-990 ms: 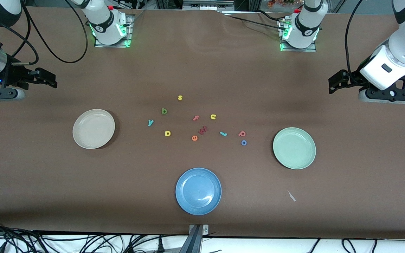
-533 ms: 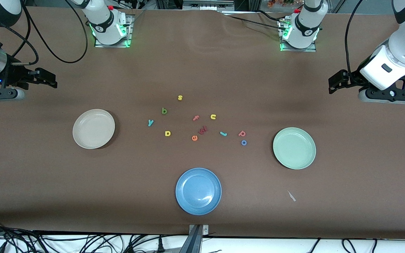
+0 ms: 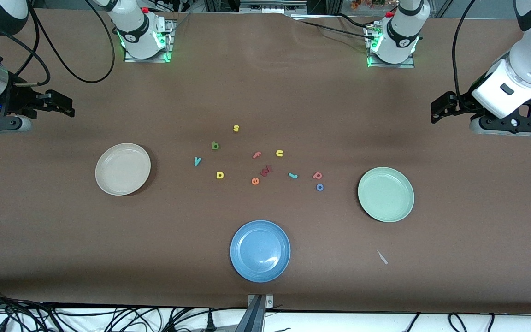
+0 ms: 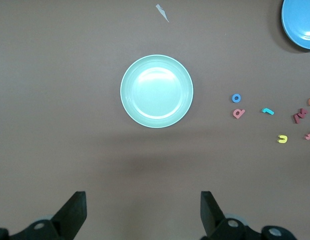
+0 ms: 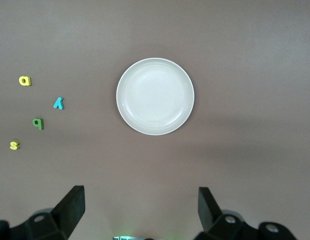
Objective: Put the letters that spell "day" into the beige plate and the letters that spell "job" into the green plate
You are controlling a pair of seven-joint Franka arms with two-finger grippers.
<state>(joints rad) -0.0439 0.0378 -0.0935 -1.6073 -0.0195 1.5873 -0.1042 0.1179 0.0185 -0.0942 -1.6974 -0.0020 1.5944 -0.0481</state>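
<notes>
The beige plate [image 3: 123, 168] [image 5: 155, 96] lies empty toward the right arm's end, the green plate [image 3: 386, 194] [image 4: 156, 91] empty toward the left arm's end. Between them on the table lie the teal "y" [image 3: 197, 160], dark green stem-and-bowl letter [image 3: 215, 145], yellow "a" [image 3: 220, 174], teal "j" [image 3: 292, 175], pinkish-red stem-and-bowl letter [image 3: 317, 174] and blue "o" [image 3: 320, 186]. My right gripper [image 3: 65, 105] [image 5: 141, 205] hangs open and empty over bare table at its own end. My left gripper [image 3: 437, 112] [image 4: 143, 210] does the same at its end.
A blue plate [image 3: 260, 250] sits nearer the front camera than the letters. Mixed among them are a yellow "s" [image 3: 236, 127], pink "f" [image 3: 256, 155], yellow "u" [image 3: 279, 153], orange "e" [image 3: 255, 181] and a dark red piece [image 3: 266, 170]. A small white scrap [image 3: 382, 257] lies by the green plate.
</notes>
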